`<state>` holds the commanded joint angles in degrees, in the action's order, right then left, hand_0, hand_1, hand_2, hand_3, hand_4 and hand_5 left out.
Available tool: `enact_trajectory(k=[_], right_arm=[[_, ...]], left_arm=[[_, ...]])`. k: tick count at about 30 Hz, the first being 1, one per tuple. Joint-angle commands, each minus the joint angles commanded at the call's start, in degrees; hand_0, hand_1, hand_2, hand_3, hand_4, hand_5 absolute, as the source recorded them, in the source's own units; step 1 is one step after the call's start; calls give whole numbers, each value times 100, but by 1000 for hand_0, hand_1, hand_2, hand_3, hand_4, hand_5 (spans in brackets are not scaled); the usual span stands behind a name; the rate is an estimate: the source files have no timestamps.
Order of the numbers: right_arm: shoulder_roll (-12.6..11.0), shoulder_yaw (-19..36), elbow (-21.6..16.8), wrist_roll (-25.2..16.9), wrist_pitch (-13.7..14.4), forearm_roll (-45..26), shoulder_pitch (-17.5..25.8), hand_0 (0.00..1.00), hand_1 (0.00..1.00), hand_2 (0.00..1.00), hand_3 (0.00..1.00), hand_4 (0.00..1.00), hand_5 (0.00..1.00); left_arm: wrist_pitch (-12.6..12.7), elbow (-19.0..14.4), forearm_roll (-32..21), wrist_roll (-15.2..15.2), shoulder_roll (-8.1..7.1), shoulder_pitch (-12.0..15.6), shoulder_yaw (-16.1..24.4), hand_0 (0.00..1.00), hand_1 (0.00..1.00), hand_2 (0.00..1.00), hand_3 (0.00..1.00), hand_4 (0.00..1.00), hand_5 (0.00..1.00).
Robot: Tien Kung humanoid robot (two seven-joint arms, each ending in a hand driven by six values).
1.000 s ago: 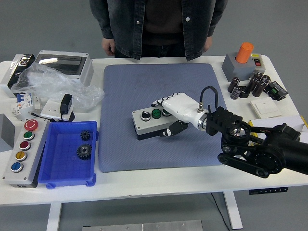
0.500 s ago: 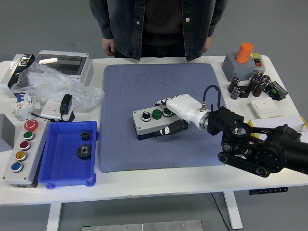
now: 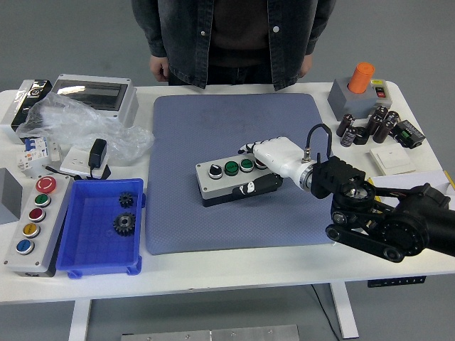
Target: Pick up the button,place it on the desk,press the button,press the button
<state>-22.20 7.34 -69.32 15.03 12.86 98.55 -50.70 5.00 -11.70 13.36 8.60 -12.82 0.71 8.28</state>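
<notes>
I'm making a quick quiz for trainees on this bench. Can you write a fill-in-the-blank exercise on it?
1. The grey button box lies on the ____ mat.
2. The right hand is at the box's ____ end.
3. The two gears lie in the ____ bin.

Missing words: blue-grey; right; blue

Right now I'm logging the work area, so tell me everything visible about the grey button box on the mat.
The button box is a light grey oblong with a dark base, lying flat and slightly angled on the blue-grey mat. Its top carries four round controls: one black, two green, one red. The white robot hand rests at its right end, thumb against the front side.
</notes>
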Motion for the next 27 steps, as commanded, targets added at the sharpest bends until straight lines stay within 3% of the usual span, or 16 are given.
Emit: enact_trajectory(k=[27], right_arm=[[-210,23,-489,341,-76,73,85,542,684,770,839,998,786]], left_arm=[[10,-4,39,-20,8,-8,60,665,692,623,634,574,392]])
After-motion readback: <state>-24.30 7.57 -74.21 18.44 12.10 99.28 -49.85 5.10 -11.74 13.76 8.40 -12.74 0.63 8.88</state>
